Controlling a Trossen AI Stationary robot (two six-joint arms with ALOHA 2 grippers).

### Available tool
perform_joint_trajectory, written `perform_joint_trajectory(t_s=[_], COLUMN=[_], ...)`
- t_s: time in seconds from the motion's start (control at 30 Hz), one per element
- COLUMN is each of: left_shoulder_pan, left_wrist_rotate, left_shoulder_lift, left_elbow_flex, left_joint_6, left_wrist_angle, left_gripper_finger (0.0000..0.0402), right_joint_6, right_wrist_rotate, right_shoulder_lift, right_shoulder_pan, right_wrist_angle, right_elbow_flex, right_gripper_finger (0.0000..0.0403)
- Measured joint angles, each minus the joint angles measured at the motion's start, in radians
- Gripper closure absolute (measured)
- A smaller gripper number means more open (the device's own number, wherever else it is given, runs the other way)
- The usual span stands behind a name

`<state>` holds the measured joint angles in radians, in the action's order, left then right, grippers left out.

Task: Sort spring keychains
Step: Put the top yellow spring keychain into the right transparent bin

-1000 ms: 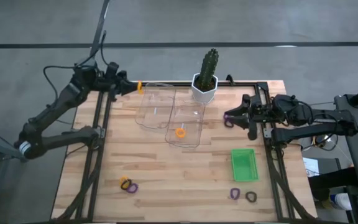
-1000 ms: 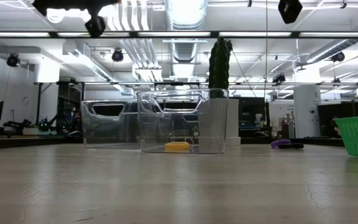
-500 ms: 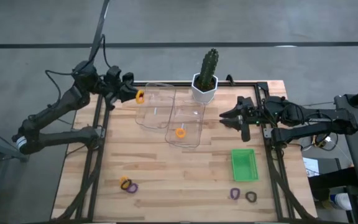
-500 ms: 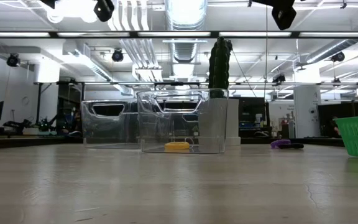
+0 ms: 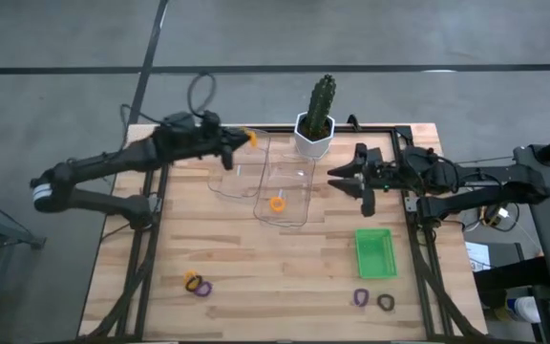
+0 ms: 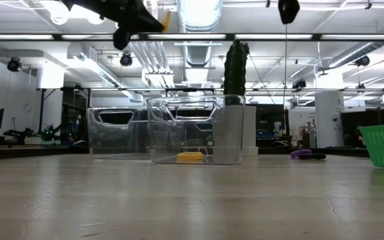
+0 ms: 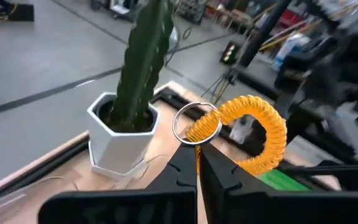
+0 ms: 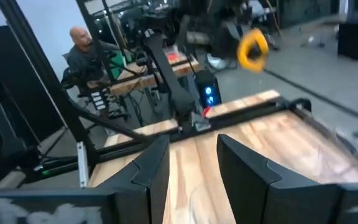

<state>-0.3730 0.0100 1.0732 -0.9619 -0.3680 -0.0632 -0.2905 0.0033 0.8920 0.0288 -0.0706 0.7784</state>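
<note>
My left gripper (image 5: 236, 141) is shut on an orange spring keychain (image 5: 248, 137), high over the far edge of the left clear bin (image 5: 240, 162). The left wrist view shows its coil (image 7: 257, 130) and metal ring (image 7: 194, 121). My right gripper (image 5: 337, 181) stands open and empty, level, right of the second clear bin (image 5: 289, 189). On that bin's floor lies another orange keychain (image 5: 276, 203). An orange-black one (image 5: 192, 280) and a purple one (image 5: 203, 288) lie near left on the table. A purple one (image 5: 361, 297) and a black one (image 5: 386, 302) lie near right. My left gripper pinches the orange keychain between its two fingers, where the metal ring meets the coil (image 7: 197, 142). The fingers (image 7: 182, 171) come about level from the table's left. The keychain is lifted clear of everything, and its coil and ring stick out past the fingertips.
A cactus in a white pot (image 5: 315, 124) stands at the far edge between the two arms. A green basket (image 5: 374, 252) sits at the right. Black rails (image 5: 151, 229) run along both table sides. A person (image 8: 82, 53) sits beyond the table in the right wrist view.
My left gripper has swung from the table's far left corner toward the right, along the far edge and a little down, to above the left clear bin. It has kept the orange keychain. My right gripper has moved slightly toward the table's left, still open.
</note>
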Motion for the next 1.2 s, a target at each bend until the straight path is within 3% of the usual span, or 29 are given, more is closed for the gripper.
perform_joint_trajectory(t_s=[0.27, 0.53, 0.7, 0.93, 1.2], left_shoulder_pan=[0.102, 0.184, 0.223, 0.256, 0.286], left_wrist_rotate=[-0.166, -0.285, -0.343, -0.382, -0.435], left_shoulder_lift=[0.166, 0.296, 0.361, 0.410, 0.416], left_elbow_flex=[-0.144, -0.350, -0.444, -0.486, -0.491], left_joint_6=[0.022, 0.138, 0.167, 0.195, 0.212], left_wrist_angle=[0.001, -0.057, -0.092, -0.096, -0.105], left_gripper_finger=[0.0401, 0.0401, 0.0401, 0.0401, 0.0401], right_joint_6=[0.089, 0.177, 0.258, 0.305, 0.347], right_wrist_rotate=[0.089, 0.186, 0.300, 0.370, 0.412], right_shoulder_lift=[0.072, 0.147, 0.211, 0.333, 0.439], right_shoulder_pan=[0.002, 0.002, 0.002, 0.004, 0.015], right_wrist_angle=[-0.030, -0.030, 0.070, 0.222, 0.346], right_elbow_flex=[0.012, 0.107, 0.212, 0.376, 0.523], right_gripper_finger=[0.0264, 0.0193, 0.0158, 0.0138, 0.0142])
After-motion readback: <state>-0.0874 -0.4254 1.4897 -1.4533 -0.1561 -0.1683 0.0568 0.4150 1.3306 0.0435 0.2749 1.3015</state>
